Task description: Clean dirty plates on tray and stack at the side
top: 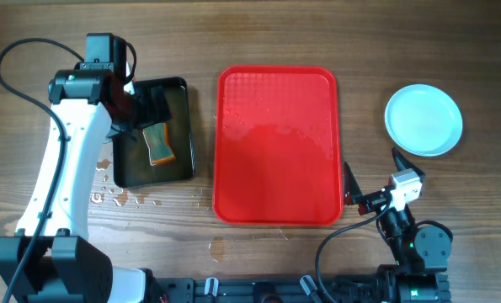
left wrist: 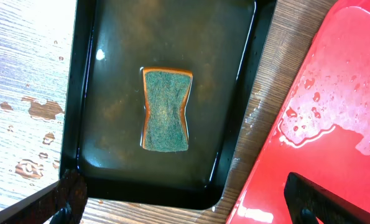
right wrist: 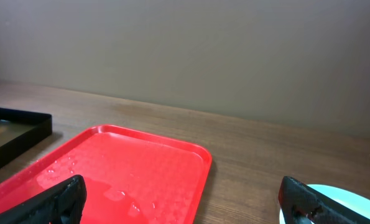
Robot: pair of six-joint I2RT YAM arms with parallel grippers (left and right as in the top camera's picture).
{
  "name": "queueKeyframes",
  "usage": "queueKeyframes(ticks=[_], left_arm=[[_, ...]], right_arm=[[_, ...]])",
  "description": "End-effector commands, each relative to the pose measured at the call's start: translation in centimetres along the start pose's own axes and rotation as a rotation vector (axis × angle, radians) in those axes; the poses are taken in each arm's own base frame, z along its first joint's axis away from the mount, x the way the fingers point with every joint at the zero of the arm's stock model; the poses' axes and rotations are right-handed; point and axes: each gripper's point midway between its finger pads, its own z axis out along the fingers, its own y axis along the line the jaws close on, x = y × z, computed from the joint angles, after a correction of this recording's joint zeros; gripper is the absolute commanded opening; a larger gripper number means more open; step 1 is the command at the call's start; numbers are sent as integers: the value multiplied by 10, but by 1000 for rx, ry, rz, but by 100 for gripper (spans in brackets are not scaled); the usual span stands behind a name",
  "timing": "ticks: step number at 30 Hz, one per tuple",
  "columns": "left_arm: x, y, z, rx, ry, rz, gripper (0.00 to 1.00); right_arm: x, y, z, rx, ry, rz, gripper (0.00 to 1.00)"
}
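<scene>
The red tray [top: 275, 143] lies in the middle of the table, wet, with no plate on it. Pale-blue plates [top: 423, 119] sit to its right on the wood as one round pile; I cannot tell how many. The top one looks clean. My left gripper [top: 147, 114] is open and empty above the black tray. In the left wrist view [left wrist: 191, 208] its fingers straddle the black tray's near edge and the red tray [left wrist: 334, 124]. My right gripper [top: 373, 172] is open and empty by the red tray's right front corner. It also shows in the right wrist view [right wrist: 181, 205], between the tray [right wrist: 129, 174] and a plate [right wrist: 352, 202].
A black tray [top: 183, 126] holding water and a green-and-orange sponge [top: 159, 145] stands left of the red tray; both show in the left wrist view [left wrist: 234, 124] [left wrist: 166, 110]. Water drops [top: 119, 198] lie on the wood in front of the black tray.
</scene>
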Motion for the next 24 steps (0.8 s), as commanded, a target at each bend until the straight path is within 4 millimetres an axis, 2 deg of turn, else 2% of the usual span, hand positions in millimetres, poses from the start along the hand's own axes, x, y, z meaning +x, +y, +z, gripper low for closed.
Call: queueKeyframes(ticks=[1, 13, 15, 19, 21, 23, 24], left_arm=[[-1, -1, 0, 8, -1, 3, 100], [-1, -1, 0, 9, -2, 3, 100], [-3, 0, -5, 8, -21, 2, 100], [3, -18, -55, 79, -157, 57, 100], [10, -24, -94, 126, -265, 85, 100], [17, -15, -139, 165, -416, 78, 100], [19, -10, -164, 212, -548, 61, 100]], right_arm=[[-2, -2, -1, 10, -10, 5, 100], [-2, -2, -1, 10, -10, 5, 100], [-2, -2, -1, 10, -10, 5, 100], [-2, -2, -1, 10, -10, 5, 100], [-2, -2, -1, 10, -10, 5, 100], [-2, -2, -1, 10, -10, 5, 100], [-2, -2, -1, 10, -10, 5, 100]])
